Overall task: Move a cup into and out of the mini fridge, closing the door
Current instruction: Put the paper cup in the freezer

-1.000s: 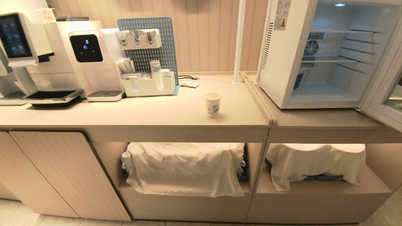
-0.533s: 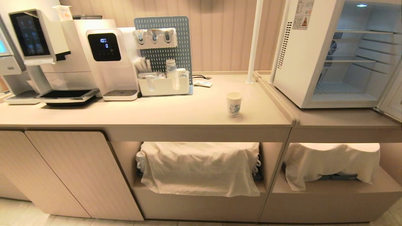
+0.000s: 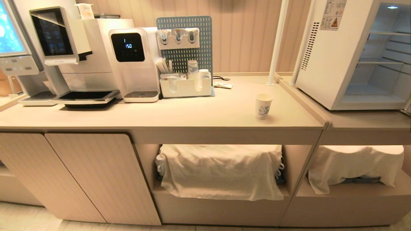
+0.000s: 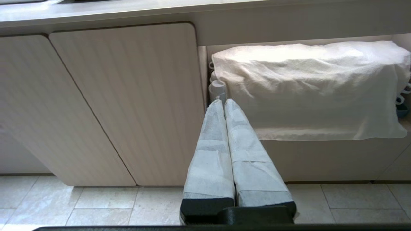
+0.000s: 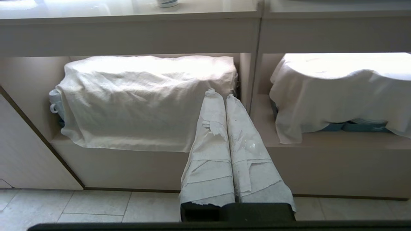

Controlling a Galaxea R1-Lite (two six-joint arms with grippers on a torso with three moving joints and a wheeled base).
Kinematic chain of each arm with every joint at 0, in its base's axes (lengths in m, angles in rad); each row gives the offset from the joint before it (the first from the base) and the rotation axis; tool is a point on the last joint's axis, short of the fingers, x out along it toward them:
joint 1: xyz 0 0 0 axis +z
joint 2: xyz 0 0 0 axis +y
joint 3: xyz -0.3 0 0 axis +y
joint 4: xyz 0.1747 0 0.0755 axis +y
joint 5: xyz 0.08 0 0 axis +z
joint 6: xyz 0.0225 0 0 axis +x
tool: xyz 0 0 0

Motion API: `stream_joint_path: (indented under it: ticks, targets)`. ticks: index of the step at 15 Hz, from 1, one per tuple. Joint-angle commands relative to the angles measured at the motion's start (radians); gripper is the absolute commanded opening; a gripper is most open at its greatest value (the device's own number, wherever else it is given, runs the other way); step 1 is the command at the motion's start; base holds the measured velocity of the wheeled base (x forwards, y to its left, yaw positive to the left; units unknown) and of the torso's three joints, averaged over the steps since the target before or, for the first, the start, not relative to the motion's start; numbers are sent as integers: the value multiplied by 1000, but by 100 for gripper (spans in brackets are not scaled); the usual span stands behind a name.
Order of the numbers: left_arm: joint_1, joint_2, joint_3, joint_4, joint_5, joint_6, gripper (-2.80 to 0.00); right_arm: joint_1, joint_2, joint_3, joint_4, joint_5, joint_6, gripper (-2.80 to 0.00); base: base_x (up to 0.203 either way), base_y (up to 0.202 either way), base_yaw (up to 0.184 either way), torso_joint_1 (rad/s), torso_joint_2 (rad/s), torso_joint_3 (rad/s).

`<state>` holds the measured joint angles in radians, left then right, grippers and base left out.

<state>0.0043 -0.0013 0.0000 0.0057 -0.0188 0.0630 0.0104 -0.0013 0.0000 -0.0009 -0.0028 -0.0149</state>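
A small white paper cup (image 3: 263,106) with a blue print stands upright on the beige counter (image 3: 192,112), right of its middle. The white mini fridge (image 3: 334,54) sits on the lower counter at the right, its inside open to view with wire shelves; the door is out of view. Neither arm shows in the head view. My left gripper (image 4: 223,102) hangs low before the cabinet front, shut and empty. My right gripper (image 5: 220,95) is also low, shut and empty, facing the open shelf; the cup's base (image 5: 167,3) shows on the counter above it.
Coffee machines (image 3: 86,57) and a water dispenser (image 3: 135,61) line the counter's back left, beside a pegboard organiser (image 3: 186,80) with stacked cups. A white pole (image 3: 276,41) rises by the fridge. Cloth-covered racks (image 3: 221,170) (image 3: 353,163) fill the shelves below.
The whole view has shifted: the camera moved left, so the cup, counter and fridge slid right in the picture and the door left the frame. Nothing on the counter moved.
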Motion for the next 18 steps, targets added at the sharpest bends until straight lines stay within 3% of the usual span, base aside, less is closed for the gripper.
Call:
stream_joint_path:
  ticks: [1,8,15,18]
  targets:
    - [1,1,0,3,-5,3,-280,0,1,0,-1,0,0,-280,0,141,-1,7,6,3]
    - [2,1,-2,0,0,6,-280,0,0,0,-1,0,0,-280,0,13,0,1,0,0]
    - [2,1,0,-1,-5,6,-280,0,1,0,-2,0,1,-280,177,0,0,3,2,1]
    - [0,1,0,-1,0,2,-280,0,1,0,-2,1,-7,-280,42,0,-1,2,1,-1]
